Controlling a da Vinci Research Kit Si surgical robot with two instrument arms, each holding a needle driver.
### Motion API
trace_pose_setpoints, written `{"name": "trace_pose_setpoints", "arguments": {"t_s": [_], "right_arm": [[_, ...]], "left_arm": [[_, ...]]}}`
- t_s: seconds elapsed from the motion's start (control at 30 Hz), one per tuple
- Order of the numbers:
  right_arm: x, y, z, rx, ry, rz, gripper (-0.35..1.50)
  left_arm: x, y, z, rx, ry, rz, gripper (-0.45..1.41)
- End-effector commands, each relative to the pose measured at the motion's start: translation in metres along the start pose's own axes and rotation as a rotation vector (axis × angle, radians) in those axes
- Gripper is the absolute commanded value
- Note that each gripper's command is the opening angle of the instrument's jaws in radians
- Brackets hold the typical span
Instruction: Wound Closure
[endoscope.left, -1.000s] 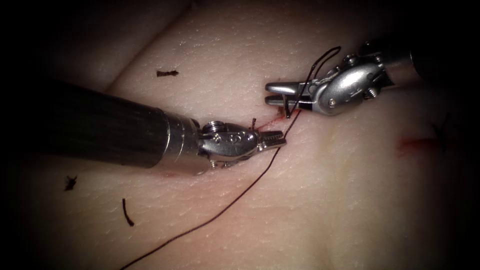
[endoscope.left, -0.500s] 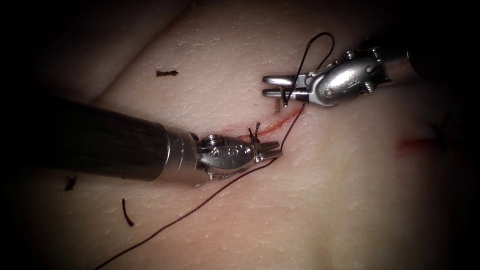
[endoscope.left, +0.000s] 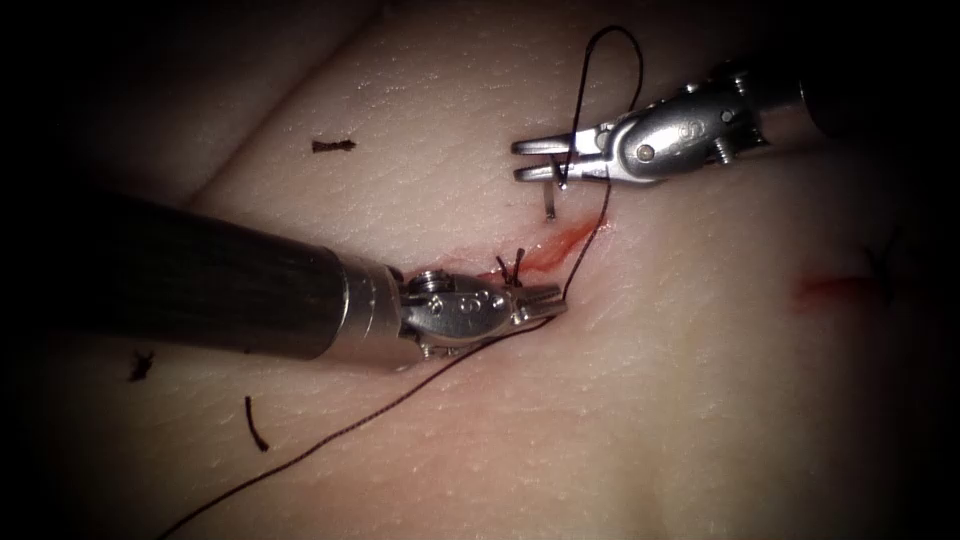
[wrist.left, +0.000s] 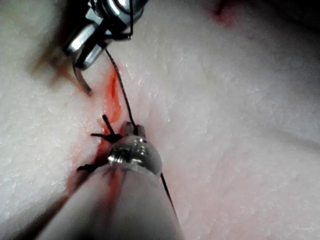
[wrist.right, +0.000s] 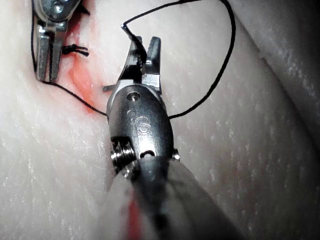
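Curved needle (endoscope.left: 553, 192) held in the right hand (endoscope.left: 540, 160) near its swaged end, tip pointing down, clear of the tissue (endoscope.left: 700, 400), above the cut (endoscope.left: 550, 250). Dark thread (endoscope.left: 400, 405) loops above the right hand, descends past the red fluid (endoscope.left: 565, 243) on the cut, bends at the left hand (endoscope.left: 545, 305) and trails down-left across the tissue. A knotted stitch (endoscope.left: 510, 268) sits on the cut beside the left hand.

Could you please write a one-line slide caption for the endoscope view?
Right tool holds the needle clear of the tissue; left tool grips thread beside the cut.
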Motion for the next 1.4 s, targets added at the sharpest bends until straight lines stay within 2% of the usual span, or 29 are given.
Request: {"name": "trace_pose_setpoints", "arguments": {"t_s": [0.03, 0.4, 0.43, 0.53, 0.73, 0.97, 1.2, 1.4], "right_arm": [[-0.0005, -0.0001, 0.0008, 0.004, 0.005, 0.005, -0.35], [-0.0009, 0.0022, 0.0014, 0.0, 0.0, 0.14, -0.35], [-0.0012, 0.0027, 0.0014, 0.0, -0.003, 0.218, -0.35], [-0.0014, 0.0029, 0.0014, 0.001, -0.005, 0.259, -0.35], [-0.0023, 0.0028, 0.0022, -0.004, -0.022, 0.44, -0.35], [-0.0031, 0.0041, 0.0024, -0.07, -0.047, 0.451, -0.35], [-0.0032, 0.0043, 0.0024, -0.1, -0.052, 0.383, -0.35], [-0.0034, 0.0046, 0.0023, -0.104, -0.051, 0.395, -0.35]], "left_arm": [[-0.0004, 0.0005, 0.0007, -0.002, -0.001, -0.002, 0.11], [-0.0004, 0.0004, 0.0006, -0.002, -0.001, -0.002, 0.12], [-0.0005, 0.0005, 0.0006, -0.002, -0.001, -0.001, 0.12], [-0.0005, 0.0005, 0.0006, -0.002, -0.001, -0.001, 0.12], [-0.0005, 0.0008, 0.0005, 0.0, -0.002, -0.002, 0.12], [-0.0005, 0.0011, 0.0004, 0.001, -0.003, -0.003, 0.12], [-0.0007, 0.0011, 0.0001, -0.001, -0.003, -0.001, 0.12], [-0.0007, 0.0012, 0.0001, -0.001, -0.003, -0.001, 0.12]]}}
